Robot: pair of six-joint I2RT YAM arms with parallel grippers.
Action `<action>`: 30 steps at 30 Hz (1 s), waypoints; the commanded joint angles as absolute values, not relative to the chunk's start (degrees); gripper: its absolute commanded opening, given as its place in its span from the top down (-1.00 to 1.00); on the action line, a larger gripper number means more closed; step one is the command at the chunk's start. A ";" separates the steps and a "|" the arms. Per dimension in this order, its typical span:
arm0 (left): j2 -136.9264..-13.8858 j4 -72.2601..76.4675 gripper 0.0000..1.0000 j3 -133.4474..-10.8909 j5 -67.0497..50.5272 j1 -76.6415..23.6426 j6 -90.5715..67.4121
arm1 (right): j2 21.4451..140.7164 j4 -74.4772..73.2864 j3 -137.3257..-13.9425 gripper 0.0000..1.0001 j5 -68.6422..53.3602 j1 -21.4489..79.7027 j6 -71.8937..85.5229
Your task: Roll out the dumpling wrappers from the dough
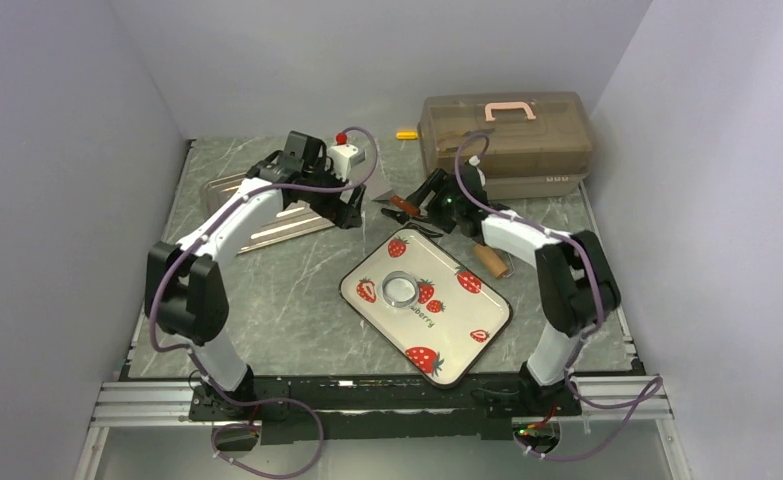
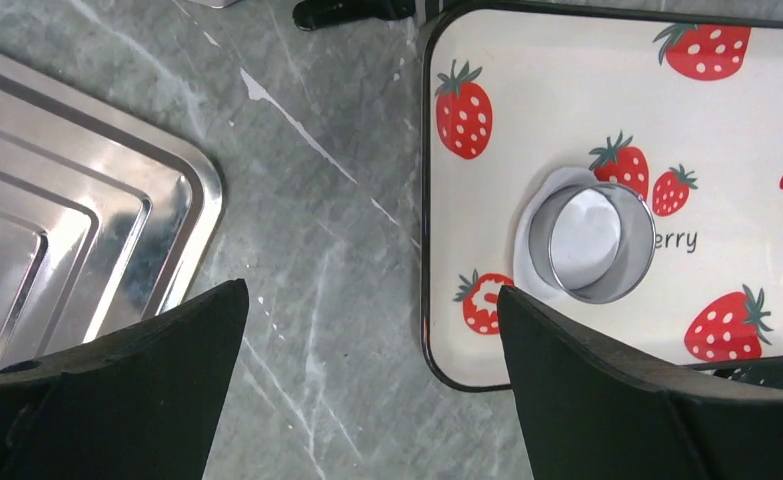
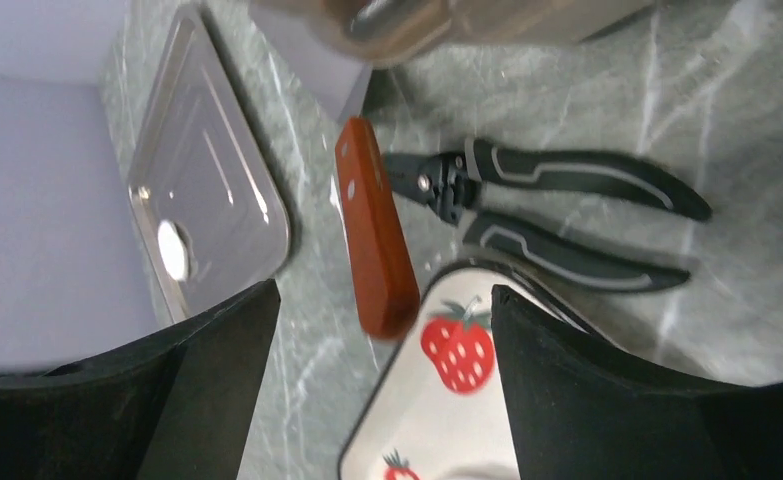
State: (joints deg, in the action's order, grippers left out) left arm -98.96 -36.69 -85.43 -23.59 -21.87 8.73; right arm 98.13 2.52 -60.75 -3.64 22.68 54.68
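Note:
A flattened white patch of dough [image 2: 533,236] lies on the strawberry plate [image 2: 567,90] under a shiny metal ring [image 2: 639,268]. The ring [image 1: 402,288] also shows on the plate [image 1: 467,340] in the top view. My left gripper [image 2: 372,300] is open and empty above the table, just left of the plate's edge; it also shows in the top view [image 1: 345,214]. My right gripper [image 3: 382,300] is open and empty over the plate's far corner; it also shows in the top view [image 1: 419,203]. A brown wooden roller [image 1: 492,261] lies right of the plate. A separate wrapper disc shows on the steel tray.
A steel tray [image 1: 267,215] lies at the left. Black-handled shears [image 3: 557,200] and a red-brown handle [image 3: 372,230] lie behind the plate. A brown toolbox [image 1: 507,140] stands at the back right. A white block with a red knob [image 1: 345,155] is part of my left arm's wrist.

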 commanded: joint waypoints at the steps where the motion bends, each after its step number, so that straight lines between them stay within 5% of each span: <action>1: -93.46 -33.62 -0.99 -81.37 -21.69 -21.84 10.55 | 104.02 7.39 -68.00 -0.56 -1.96 22.63 63.09; 14: -93.03 -33.34 -0.98 -82.33 -23.82 -21.31 9.72 | 110.35 7.47 -70.87 -0.26 -4.07 22.97 67.11; 24: -93.20 -33.86 -0.91 -82.97 -26.07 -21.36 9.76 | 111.57 7.77 -70.97 0.97 -7.39 22.76 65.68; 30: -90.94 -31.10 -0.88 -80.88 -29.27 -21.31 17.46 | 109.50 4.06 -75.48 1.00 -16.31 22.50 56.90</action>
State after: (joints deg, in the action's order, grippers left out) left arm -94.32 -34.50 -81.32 -25.26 -21.50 11.07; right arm 111.00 7.75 -70.15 -7.90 22.79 65.25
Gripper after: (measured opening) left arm 0.939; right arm 0.135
